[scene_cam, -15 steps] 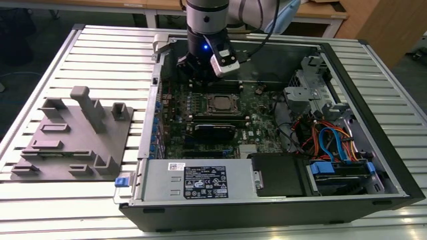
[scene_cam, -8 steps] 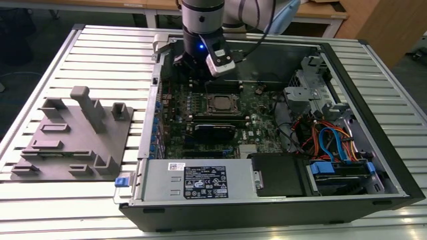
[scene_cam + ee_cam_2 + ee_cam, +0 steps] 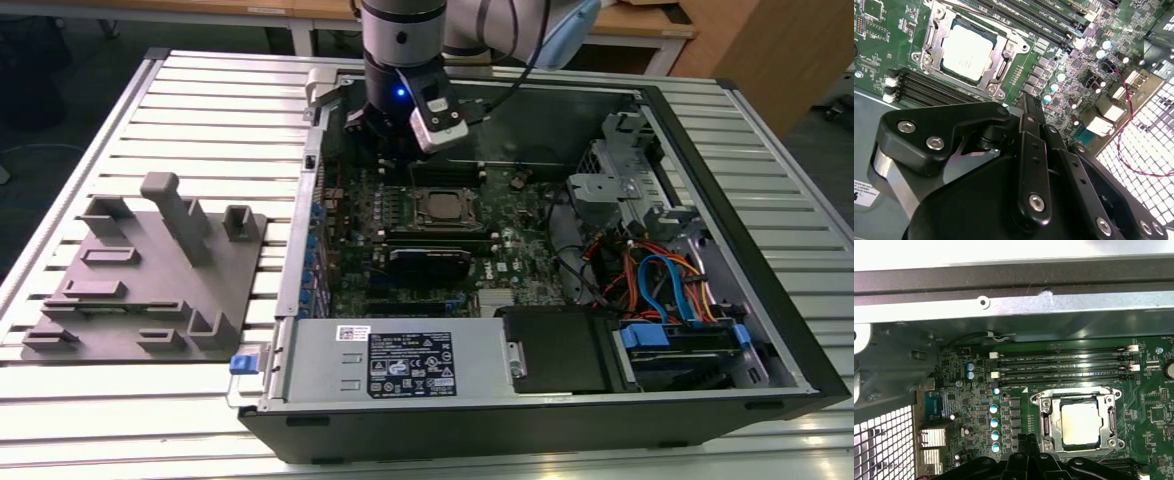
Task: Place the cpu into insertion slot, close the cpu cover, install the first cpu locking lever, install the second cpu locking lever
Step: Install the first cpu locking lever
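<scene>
The cpu point(image 3: 966, 50) lies flat in the insertion slot on the green motherboard point(image 3: 1154, 412), dull silver top up. It also shows as the cpu point(image 3: 1081, 424) and the cpu point(image 3: 438, 207). The cpu cover point(image 3: 1000, 56), a silvery frame, lies down around the chip's edges, seen too as the cpu cover point(image 3: 1047, 421). The slot itself is hidden under them. My gripper point(image 3: 1029, 102) hangs above the board beside the socket, apart from it, fingers together and holding nothing. In the exterior view my gripper point(image 3: 387, 160) is behind the socket, toward that view's left.
The open computer case point(image 3: 747, 200) walls the board in. Long black memory slots point(image 3: 1064, 367) run beside the socket. A drive cage with coloured cables point(image 3: 654, 280) sits at the exterior view's right. A power supply point(image 3: 400, 360) is in front, and a grey fixture plate point(image 3: 147, 270) lies outside at the left.
</scene>
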You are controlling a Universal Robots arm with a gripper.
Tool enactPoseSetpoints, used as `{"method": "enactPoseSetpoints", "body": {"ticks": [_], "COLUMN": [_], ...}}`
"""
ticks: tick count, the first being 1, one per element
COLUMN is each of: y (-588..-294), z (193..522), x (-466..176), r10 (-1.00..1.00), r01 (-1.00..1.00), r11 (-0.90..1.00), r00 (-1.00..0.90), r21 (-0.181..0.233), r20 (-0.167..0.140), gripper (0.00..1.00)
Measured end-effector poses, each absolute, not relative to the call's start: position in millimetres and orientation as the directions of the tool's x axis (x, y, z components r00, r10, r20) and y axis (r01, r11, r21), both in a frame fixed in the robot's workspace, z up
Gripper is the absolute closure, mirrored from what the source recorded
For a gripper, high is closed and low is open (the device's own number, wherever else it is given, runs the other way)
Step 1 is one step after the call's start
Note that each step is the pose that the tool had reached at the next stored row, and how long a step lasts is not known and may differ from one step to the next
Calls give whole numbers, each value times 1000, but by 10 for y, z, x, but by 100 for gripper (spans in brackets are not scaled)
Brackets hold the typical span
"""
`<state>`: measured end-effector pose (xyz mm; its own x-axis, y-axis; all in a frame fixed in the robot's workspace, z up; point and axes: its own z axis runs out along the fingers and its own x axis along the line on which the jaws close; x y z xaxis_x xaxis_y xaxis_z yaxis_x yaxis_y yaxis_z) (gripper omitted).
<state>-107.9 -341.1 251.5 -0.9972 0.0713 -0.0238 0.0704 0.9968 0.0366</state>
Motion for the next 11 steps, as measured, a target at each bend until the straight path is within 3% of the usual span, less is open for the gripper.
{"method": "enactPoseSetpoints", "body": {"ticks": [11], "y": [-3411], "z": [2515], "x": [-1123], "r10": [71], "r01": [70], "r11": [997], "r00": [-997], "r21": [37], "r20": [-24], "gripper": [90]}}
